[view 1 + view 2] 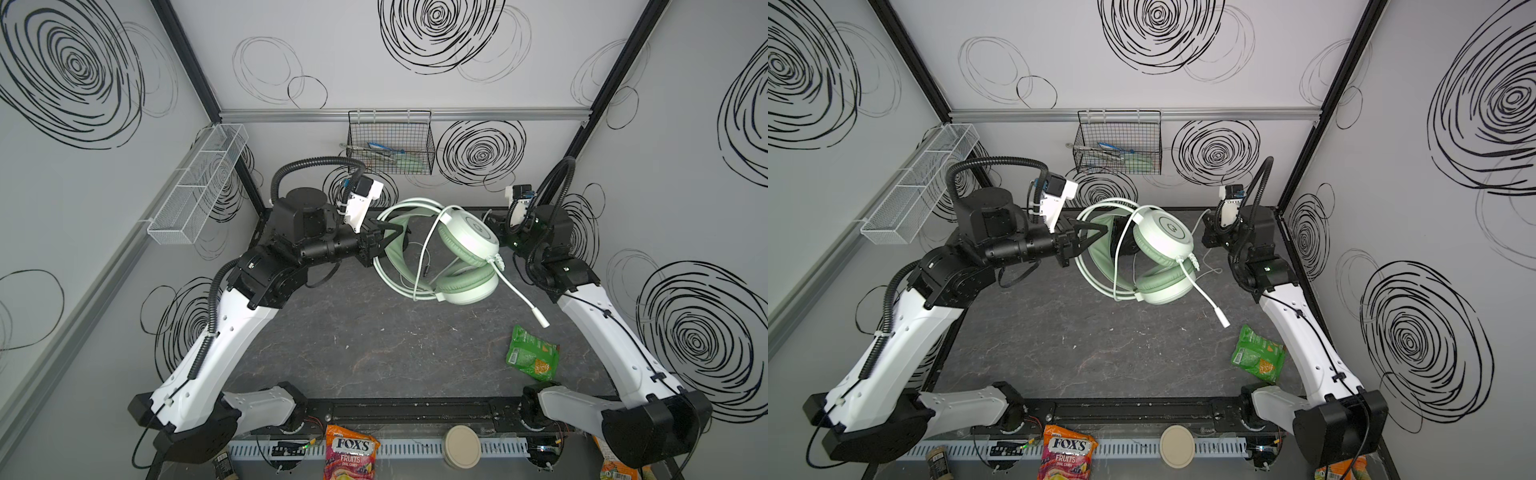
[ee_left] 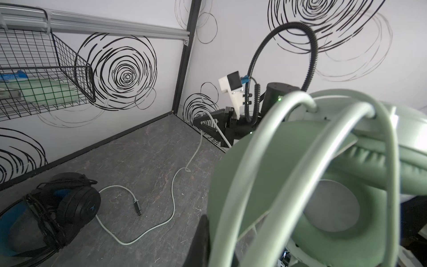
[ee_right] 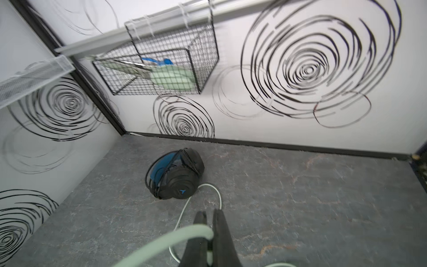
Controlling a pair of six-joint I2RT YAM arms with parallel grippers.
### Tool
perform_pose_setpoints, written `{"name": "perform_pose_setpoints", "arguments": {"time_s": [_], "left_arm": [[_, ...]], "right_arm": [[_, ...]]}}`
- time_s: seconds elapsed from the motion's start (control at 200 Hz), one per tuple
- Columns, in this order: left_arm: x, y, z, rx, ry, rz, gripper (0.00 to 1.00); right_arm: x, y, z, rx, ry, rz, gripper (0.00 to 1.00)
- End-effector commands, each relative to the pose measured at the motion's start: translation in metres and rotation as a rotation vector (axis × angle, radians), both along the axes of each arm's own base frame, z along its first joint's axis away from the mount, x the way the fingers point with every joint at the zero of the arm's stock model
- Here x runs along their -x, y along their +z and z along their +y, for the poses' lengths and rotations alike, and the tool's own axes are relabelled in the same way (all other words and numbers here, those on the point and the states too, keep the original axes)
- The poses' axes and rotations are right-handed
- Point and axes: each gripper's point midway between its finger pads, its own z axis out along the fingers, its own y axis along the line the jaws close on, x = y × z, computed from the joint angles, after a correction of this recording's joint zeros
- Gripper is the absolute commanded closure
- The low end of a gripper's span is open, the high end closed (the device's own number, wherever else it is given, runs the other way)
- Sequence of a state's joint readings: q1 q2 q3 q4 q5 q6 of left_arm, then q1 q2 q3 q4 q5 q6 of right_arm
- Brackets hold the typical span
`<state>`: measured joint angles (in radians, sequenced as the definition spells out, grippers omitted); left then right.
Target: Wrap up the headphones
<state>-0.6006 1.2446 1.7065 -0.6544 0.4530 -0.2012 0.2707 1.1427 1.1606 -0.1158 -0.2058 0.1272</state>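
The mint-green headphones [image 1: 465,245] hang above the table in both top views, microphone boom [image 1: 519,299] pointing down. My left gripper [image 1: 397,232] is shut on their headband [image 2: 265,166]. The pale cable [image 2: 172,203] loops over the headband, trails across the table and ends in a dark plug [image 2: 137,207]. Near the back right corner, my right gripper [image 3: 209,213] is shut on that cable. The black headphones [image 3: 178,178] with a blue headband lie on the table at the back, their black cable wrapped around them. They are mostly hidden in the top views.
A green snack bag [image 1: 532,353] lies at the table's right. A black wire basket [image 1: 390,143] hangs on the back wall and a white mesh tray [image 1: 199,187] on the left wall. A candy bag [image 1: 351,453] and a round lid [image 1: 462,446] sit at the front edge.
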Motion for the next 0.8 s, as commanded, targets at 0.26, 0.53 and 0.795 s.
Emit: {"name": "perform_pose_setpoints", "arguments": {"time_s": [0.26,0.53,0.795], "left_arm": [[0.001,-0.039,-0.012,-0.295,0.008,-0.116,1.0],[0.005,-0.062,-0.03,-0.423,-0.017,-0.135,1.0],[0.0,-0.086,-0.045,-0.495,-0.022,-0.115,1.0]], "right_arm": [[0.072,0.073,0.023,0.126,0.218,-0.372,1.0],[0.092,0.072,0.038,0.214,0.29,-0.437,1.0],[0.105,0.086,0.049,0.209,0.341,-0.494,1.0]]}}
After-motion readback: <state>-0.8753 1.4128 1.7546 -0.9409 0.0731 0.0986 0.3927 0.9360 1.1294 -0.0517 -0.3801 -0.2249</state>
